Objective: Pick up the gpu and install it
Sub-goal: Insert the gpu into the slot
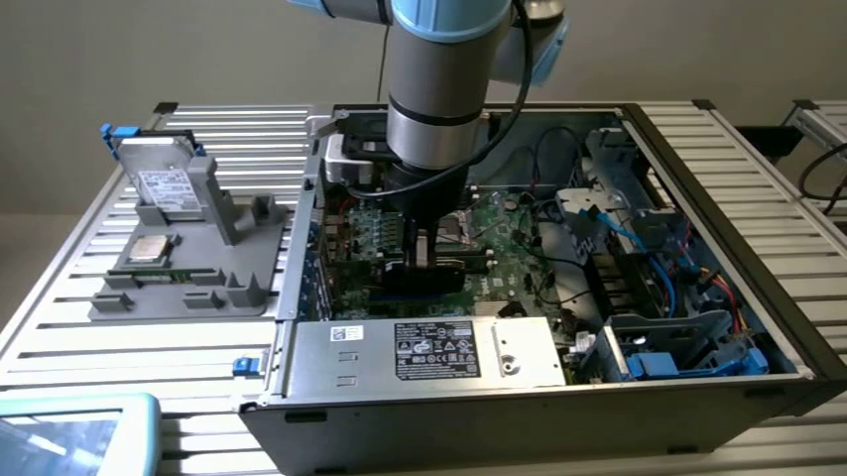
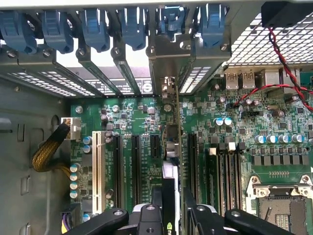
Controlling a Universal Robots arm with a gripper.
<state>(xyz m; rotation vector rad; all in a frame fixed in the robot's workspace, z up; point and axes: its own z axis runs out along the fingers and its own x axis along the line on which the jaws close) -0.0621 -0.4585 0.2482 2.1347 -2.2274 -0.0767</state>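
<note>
Slatted surface (image 1: 54,327) carries the open case (image 1: 530,426), with the board (image 2: 234,147) facing up. My fingers (image 2: 148,219) pinch the gpu (image 2: 169,147) edge-on, low inside the case over the board. It stands upright, its long axis running straight out from the fingers toward the rear bracket bays (image 2: 122,63), parallel to the black slots (image 2: 191,161). Can't tell if it's seated.
</note>
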